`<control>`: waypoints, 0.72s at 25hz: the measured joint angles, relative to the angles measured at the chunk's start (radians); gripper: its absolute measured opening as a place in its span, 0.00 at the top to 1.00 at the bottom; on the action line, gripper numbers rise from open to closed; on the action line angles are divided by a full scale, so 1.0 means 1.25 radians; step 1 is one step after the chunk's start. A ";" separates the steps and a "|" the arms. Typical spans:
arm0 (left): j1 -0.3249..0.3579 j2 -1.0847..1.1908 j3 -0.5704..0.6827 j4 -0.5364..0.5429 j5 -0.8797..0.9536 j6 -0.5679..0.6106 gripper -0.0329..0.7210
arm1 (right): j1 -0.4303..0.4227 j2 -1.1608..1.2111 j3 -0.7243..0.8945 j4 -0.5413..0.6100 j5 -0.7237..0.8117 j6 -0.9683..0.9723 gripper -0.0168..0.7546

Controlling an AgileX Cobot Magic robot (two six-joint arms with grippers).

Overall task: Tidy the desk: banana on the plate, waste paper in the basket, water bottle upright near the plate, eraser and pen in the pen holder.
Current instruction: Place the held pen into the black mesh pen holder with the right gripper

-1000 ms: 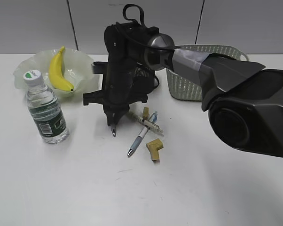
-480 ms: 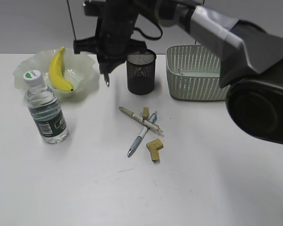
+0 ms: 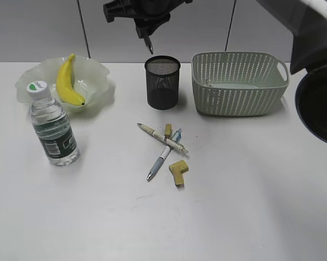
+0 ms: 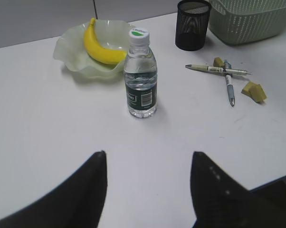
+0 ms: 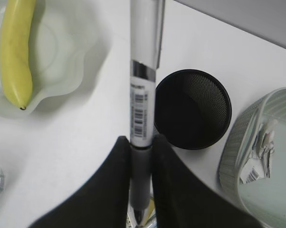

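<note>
Right fingers clamped on white pen, above black mesh cup. Left fingers spread, empty, high over bench. Bottle upright at 5 o'clock of plate; banana on plate. Two pens, erasers on bench. Paper in basket.

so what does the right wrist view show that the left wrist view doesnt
Only the right wrist view shows the right gripper shut on a white pen, and paper scraps inside the basket.

Only the left wrist view shows the open left gripper, the upright water bottle, two crossed pens and the erasers on the desk.

Both show the banana on the plate, the pen holder and the basket.
</note>
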 joint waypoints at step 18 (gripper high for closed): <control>0.000 0.000 0.000 0.001 -0.001 0.000 0.40 | -0.142 -0.124 0.033 0.218 -0.051 -0.112 0.83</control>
